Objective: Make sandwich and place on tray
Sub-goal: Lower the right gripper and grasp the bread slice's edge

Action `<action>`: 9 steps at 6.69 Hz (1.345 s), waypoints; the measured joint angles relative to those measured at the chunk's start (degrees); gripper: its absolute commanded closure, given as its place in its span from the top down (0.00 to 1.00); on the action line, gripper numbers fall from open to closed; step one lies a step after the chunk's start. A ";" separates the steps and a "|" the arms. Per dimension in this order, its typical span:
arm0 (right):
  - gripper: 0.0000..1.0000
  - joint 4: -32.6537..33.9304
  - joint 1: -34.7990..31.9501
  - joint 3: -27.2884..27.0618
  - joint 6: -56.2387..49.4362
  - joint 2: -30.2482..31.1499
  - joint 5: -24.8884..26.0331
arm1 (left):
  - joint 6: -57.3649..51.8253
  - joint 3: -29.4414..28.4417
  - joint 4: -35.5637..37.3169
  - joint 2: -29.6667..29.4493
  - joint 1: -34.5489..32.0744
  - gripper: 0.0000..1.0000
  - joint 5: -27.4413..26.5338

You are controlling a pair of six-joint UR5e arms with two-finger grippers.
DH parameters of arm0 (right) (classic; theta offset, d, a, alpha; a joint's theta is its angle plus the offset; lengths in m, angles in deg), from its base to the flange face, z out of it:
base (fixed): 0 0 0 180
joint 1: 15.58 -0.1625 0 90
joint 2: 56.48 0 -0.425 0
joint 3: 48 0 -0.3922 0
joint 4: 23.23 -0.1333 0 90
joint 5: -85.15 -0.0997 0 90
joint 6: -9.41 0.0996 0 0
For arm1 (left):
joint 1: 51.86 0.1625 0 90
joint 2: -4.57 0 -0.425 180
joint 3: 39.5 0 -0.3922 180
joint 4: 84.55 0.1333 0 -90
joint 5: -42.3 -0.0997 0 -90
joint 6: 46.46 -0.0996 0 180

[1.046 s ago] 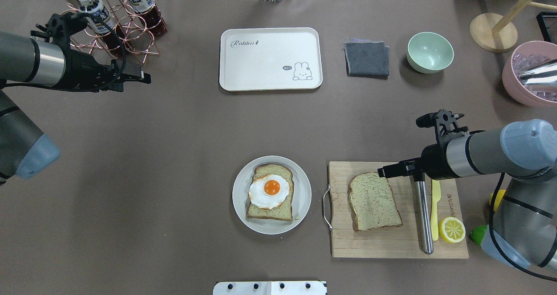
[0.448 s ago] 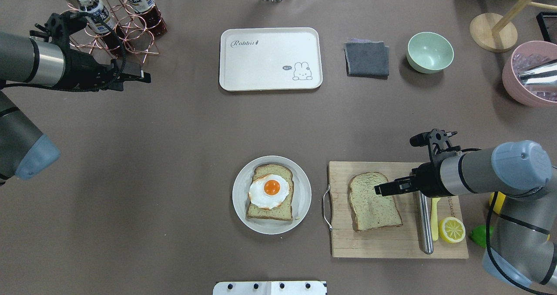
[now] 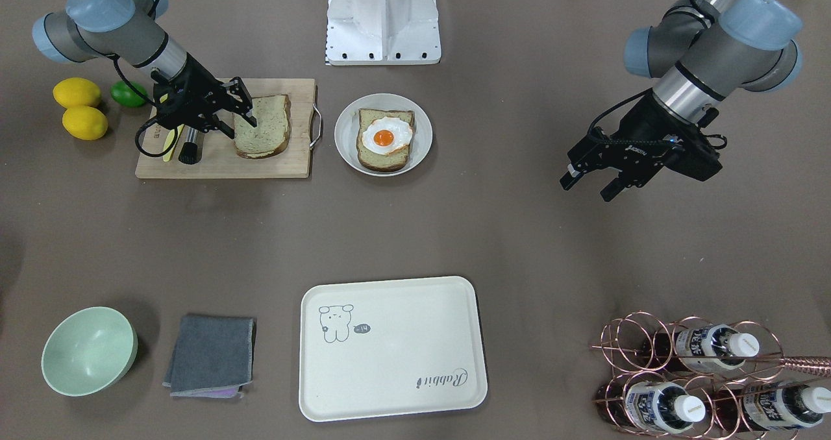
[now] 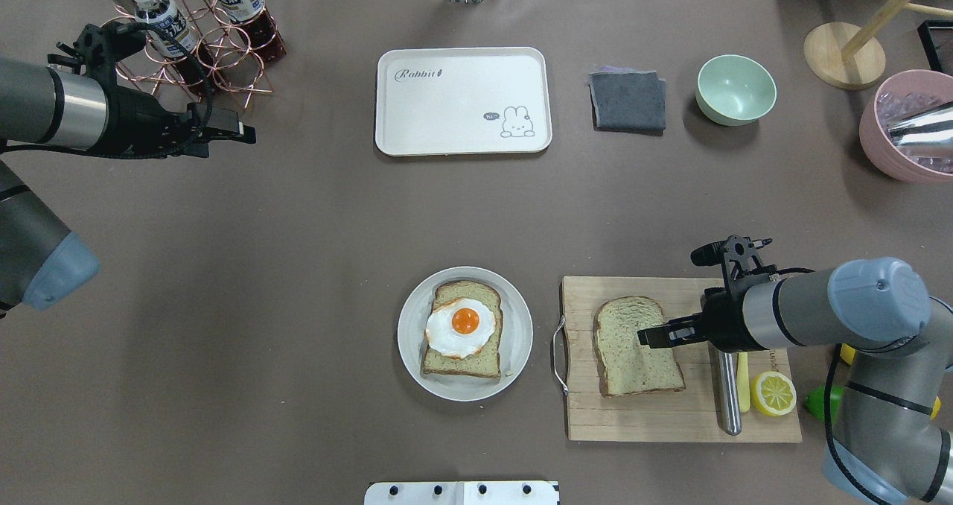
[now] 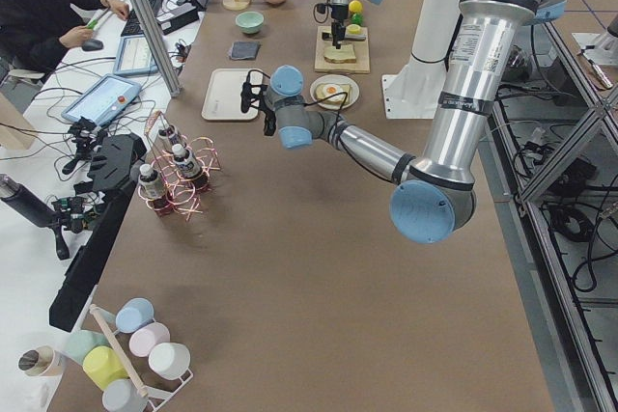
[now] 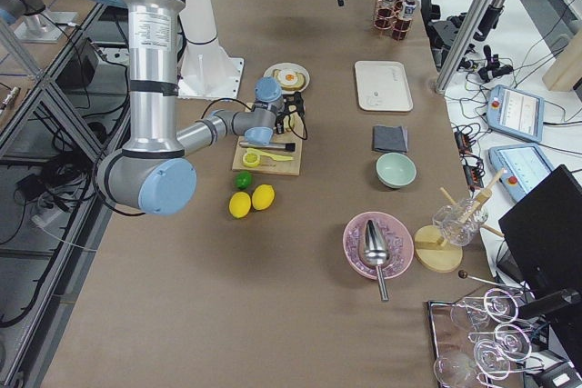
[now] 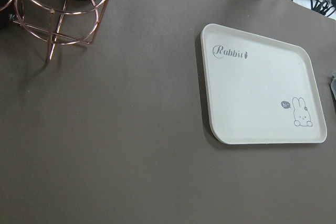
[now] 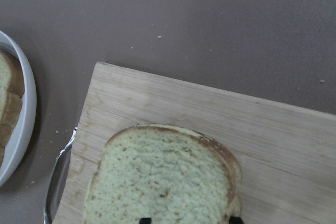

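A round pale grey plate (image 4: 517,319) holds one bread slice (image 4: 461,363) with a fried egg (image 4: 461,326) on top. A second bread slice (image 4: 633,348) lies on the wooden cutting board (image 4: 670,415). My right gripper (image 4: 646,338) is open and hangs low over that slice's right part; its two fingertips show at the bottom of the right wrist view, over the slice (image 8: 163,177). My left gripper (image 4: 242,131) is open and empty at the far left, near the bottle rack. The cream tray (image 4: 461,101) lies empty at the back.
A copper rack with bottles (image 4: 186,36) stands behind the left gripper. A grey cloth (image 4: 628,101), a green bowl (image 4: 735,89) and a pink bowl (image 4: 904,129) are at the back right. A steel rod (image 4: 726,386), a yellow knife (image 4: 744,375) and a lemon half (image 4: 773,393) lie on the board.
My right gripper has moved toward the robot's side and down, from the board's far edge to over the bread slice. The left arm has barely moved.
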 measured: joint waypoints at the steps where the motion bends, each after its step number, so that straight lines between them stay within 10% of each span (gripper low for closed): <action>1: 0.57 0.01 0.16 -0.13 0.01 0.10 0.05 | -0.04 -0.06 -0.03 0.03 0.00 0.98 0.04; 6: 0.57 -0.02 0.21 -0.59 0.00 0.98 -0.07 | -0.06 -0.29 0.02 0.20 0.00 0.98 0.07; 9: 0.12 0.00 0.29 -0.33 0.01 1.00 0.10 | -0.04 -0.36 0.04 0.16 0.00 0.97 0.13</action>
